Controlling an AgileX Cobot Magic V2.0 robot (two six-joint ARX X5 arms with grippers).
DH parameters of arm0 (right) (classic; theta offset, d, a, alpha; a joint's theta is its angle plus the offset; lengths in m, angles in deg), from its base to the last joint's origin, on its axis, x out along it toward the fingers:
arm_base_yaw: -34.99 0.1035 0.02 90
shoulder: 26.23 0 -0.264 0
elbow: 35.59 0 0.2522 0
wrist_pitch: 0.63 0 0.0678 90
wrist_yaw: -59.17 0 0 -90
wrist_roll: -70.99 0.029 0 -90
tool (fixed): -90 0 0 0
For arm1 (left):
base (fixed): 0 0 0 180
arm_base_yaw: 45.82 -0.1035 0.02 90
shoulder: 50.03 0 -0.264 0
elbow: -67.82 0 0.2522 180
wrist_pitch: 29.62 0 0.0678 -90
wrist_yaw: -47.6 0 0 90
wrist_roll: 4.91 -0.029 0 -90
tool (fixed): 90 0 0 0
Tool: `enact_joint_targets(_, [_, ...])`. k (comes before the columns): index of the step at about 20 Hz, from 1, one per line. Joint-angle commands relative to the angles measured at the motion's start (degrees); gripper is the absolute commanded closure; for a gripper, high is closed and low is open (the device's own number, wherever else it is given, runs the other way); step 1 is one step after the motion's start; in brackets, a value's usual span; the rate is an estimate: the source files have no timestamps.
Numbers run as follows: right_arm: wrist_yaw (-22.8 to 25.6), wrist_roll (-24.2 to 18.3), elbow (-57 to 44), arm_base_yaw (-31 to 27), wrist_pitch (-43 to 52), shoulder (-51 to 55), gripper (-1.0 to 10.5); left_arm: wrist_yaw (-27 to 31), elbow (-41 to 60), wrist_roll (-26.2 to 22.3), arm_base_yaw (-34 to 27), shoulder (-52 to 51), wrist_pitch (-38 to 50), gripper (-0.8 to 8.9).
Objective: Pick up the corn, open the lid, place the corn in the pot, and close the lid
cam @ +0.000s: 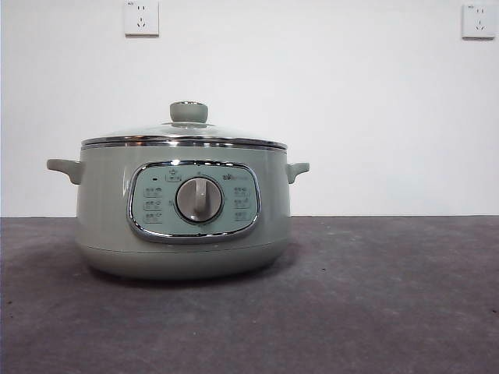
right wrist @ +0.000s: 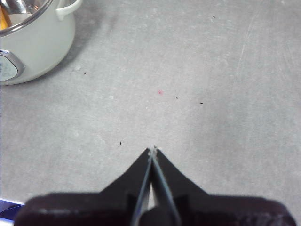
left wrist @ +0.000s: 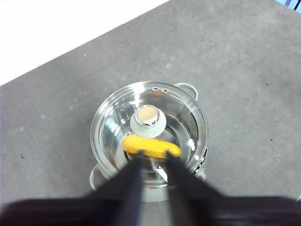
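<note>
Plainly, the pot stands on the grey table, a little toward 9 o'clock from the middle of the front view. Its 2 side handles stick out at 9 and 3 o'clock. The lid sits closed on the rim, with its knob at 12 o'clock. The silver dial is centred in the control panel, its grip bar running from 12 to 6 o'clock.

From above, the corn shows through the glass, lying flat inside the pot just beside the knob. The left gripper hangs high over the lid, its 2 jaws a moderate gap apart and holding nothing.

The right gripper is over bare table, well apart from the pot, its 2 jaws pressed together and empty.

On the white wall, 2 sockets show at about 11 and 2 o'clock in the front view.
</note>
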Motion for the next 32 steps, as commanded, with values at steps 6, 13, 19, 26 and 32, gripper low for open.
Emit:
enact_joint_targets(6, [0.3,0.6,-0.5,0.0,-1.1,0.0,9.5,1.9,1.5,-7.0,-0.9,-0.2,0.2,8.15])
enact_joint_targets(13, [0.3,0.6,-0.5,0.0,-1.1,0.0,9.5,-1.9,38.4,-9.6,-18.0,-19.4,27.5,8.15])
enact_joint_targets(19, [0.3,0.6,-0.5,0.0,-1.1,0.0,9.5,-3.0,91.6,-0.7,-27.8,-51.4,69.3,8.15])
enact_joint_targets(26, [0.3,0.6,-0.5,0.0,-1.1,0.0,9.5,-2.8,111.7,7.8,-28.4,-70.6,72.6,8.15])
enact_joint_targets(32, [0.3,0.6,-0.5,0.0,-1.1,0.0,9.5,-3.0,113.0,7.8,-28.5,-72.3,67.2,8.15])
